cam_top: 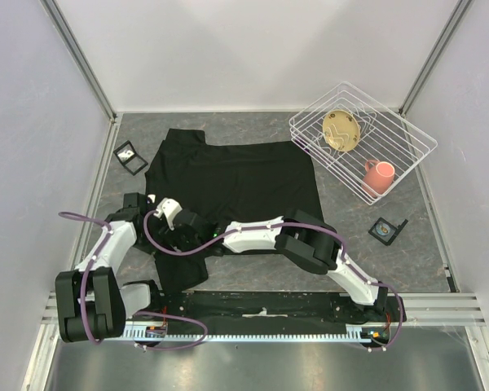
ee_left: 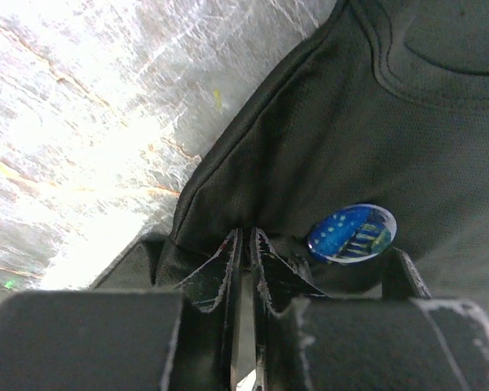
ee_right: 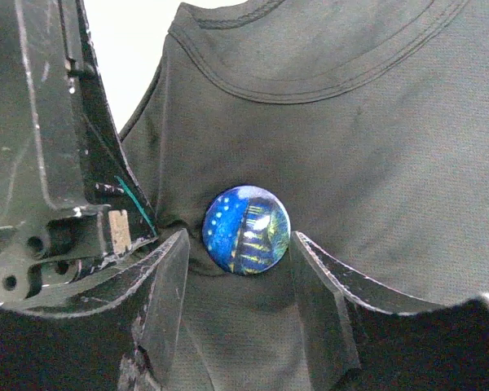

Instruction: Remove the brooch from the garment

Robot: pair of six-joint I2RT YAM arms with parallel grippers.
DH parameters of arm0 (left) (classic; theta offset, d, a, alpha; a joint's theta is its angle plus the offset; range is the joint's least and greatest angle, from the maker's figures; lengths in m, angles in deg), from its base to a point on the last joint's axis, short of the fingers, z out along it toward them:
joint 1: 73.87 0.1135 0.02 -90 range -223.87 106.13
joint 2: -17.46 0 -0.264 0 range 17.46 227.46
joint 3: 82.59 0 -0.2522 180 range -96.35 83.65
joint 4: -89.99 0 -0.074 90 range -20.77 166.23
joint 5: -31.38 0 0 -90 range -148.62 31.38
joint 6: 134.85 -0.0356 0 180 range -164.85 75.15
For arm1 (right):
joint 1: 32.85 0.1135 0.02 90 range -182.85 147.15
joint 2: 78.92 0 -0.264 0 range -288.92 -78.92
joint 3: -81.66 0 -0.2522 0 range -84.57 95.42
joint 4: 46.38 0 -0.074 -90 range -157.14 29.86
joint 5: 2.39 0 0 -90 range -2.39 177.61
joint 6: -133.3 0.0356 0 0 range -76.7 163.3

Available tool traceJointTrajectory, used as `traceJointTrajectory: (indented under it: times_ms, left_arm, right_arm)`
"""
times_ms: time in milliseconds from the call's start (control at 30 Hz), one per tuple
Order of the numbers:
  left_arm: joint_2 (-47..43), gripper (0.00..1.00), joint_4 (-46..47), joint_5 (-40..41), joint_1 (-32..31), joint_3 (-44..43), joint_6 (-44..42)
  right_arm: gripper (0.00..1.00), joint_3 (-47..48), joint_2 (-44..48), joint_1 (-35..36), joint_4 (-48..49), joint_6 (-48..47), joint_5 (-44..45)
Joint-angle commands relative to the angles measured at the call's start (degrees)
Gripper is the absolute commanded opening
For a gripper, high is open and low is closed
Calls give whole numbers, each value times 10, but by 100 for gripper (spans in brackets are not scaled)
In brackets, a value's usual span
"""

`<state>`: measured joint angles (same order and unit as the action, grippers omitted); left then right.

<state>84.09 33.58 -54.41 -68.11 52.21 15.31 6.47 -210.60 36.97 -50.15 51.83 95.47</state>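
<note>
- The right pincer [ee_right: 241, 244] is still open. Its two dark fingers [ee_right: 167, 285] are straddling a small round brooch with a glossy blue face and pale markings [ee_right: 246, 230], and neither finger appears to be touching it.
- The left pincer [ee_left: 244, 244] is pressing closed on a fold of the large black short-sleeved T-shirt of soft fabric [ee_left: 407, 138], just beside the brooch. The cloth is puckering toward its tips.
- The brooch is sitting on the chest of the T-shirt, below the ribbed neckline.
- Seen from above, both pincers are meeting over the near left part of the T-shirt, which is lying spread on the mottled grey surface [cam_top: 424, 261].
- A white wire rack [cam_top: 411, 147] is standing well apart at the far right, holding a tan plate [cam_top: 342, 130] and a pink mug [cam_top: 379, 175].
- Judging the step: the grasp on the brooch is being set up. The cloth is anchored and the right pincer is lined up and closing.
- The next move is calling for the right fingers to close on the brooch's rim, then draw it away while the left pincer is holding the fabric down.
- The fastening behind the brooch is hidden, so how it will release cannot be told.
</note>
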Motion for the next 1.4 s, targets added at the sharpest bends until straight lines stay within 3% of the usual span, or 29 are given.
traceJointTrajectory:
  times_ms: [0, 167, 333, 633, 1367]
  left_arm:
    - [-40, 16, -20, 4, 0, -8, 15]
    - [-88, 24, -30, 23, 0, -39, 9]
    - [-42, 22, -18, 25, 4, -57, 9]
    - [39, 19, 30, 28, 24, -26, -2]
    - [10, 15, 32, 2, 36, 9, 2]
  right_arm:
    - [58, -8, 35, 4, 20, 1, -26]
    - [51, 5, 26, 4, 19, 3, -28]
    - [43, 21, 10, 4, 7, -4, -15]
    - [51, 34, 12, 4, -12, -13, 2]
    - [54, 70, -45, 12, -16, -32, -21]
